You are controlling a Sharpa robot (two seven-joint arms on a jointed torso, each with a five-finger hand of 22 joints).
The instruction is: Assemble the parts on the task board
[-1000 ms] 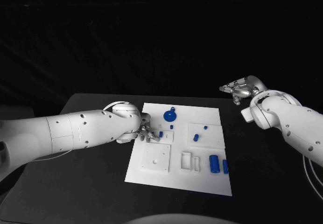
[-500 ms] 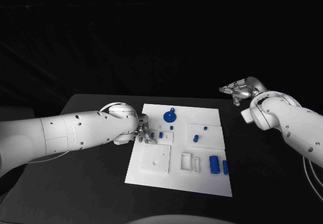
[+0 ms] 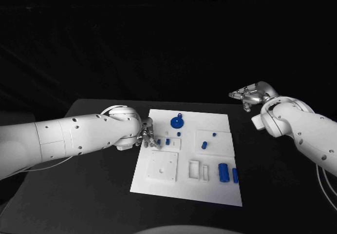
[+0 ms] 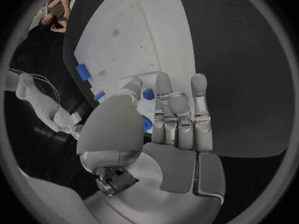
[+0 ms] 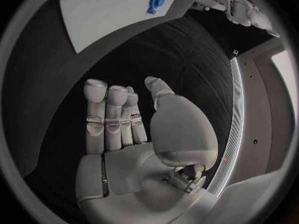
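The background is dark, and a black tabletop (image 3: 84, 195) carries the white board (image 3: 188, 165) in its middle. On the board several blue parts are seen: a round part (image 3: 177, 121) with a small tab near the far edge, a small peg (image 3: 179, 132) just below it, a short part (image 3: 204, 144) in a square recess toward the right, and two cylinders (image 3: 223, 171) lying close together near the right edge. The left hand (image 3: 146, 137) is at the left edge of the board, over a small white block with two small blue pieces (image 3: 168, 141) just beside the fingers. In the left wrist view the fingers (image 4: 181, 119) are stretched out side by side and the thumb is bent toward them; a blue piece (image 4: 148, 94) lies near the fingertips, but I cannot tell if the hand touches or holds it. The right hand (image 3: 251, 95) is raised beyond the far right corner of the board, well apart from it. In the right wrist view its fingers (image 5: 112, 117) are straight and close together, the thumb stands apart, and nothing is between them.
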